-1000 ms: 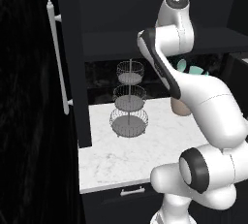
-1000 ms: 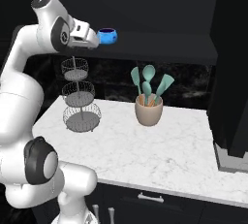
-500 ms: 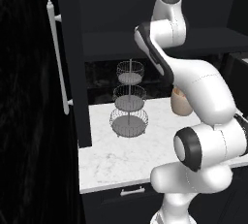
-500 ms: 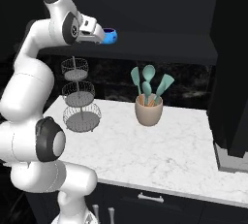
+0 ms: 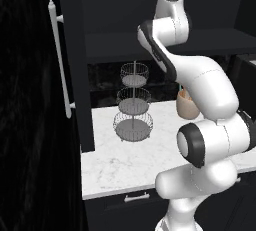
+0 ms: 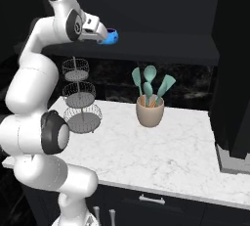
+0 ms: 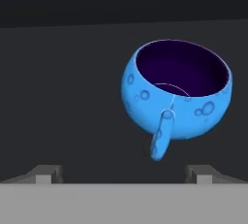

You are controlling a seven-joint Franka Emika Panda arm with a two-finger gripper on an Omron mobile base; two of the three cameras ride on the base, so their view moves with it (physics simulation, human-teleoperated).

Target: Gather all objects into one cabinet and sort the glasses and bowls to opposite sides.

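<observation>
A small bright-blue cup [image 7: 177, 92] with a dark inside and a handle facing me sits on the cabinet's dark shelf [image 7: 63, 97]. My gripper [image 7: 124, 173] is open just short of it, and the cup lies a little right of the gap between the jaws. From the right base view the gripper [image 6: 99, 34] hangs high at the shelf's front edge, right next to the blue cup [image 6: 112, 36]. The cabinet door [image 5: 75, 75] stands open at the left, its long silver bar handle [image 5: 58, 60] showing.
On the white marble counter [image 6: 166, 146] stand a three-tier wire basket stand [image 6: 78, 98] and a tan crock of teal utensils [image 6: 150, 107]. Below are black drawers with a short silver pull [image 6: 154, 200]. A dark tall unit [image 6: 234, 73] bounds the right.
The arm has straightened upward and the hand has edged closer to the blue cup. The cup has not moved and the jaws stayed open.
</observation>
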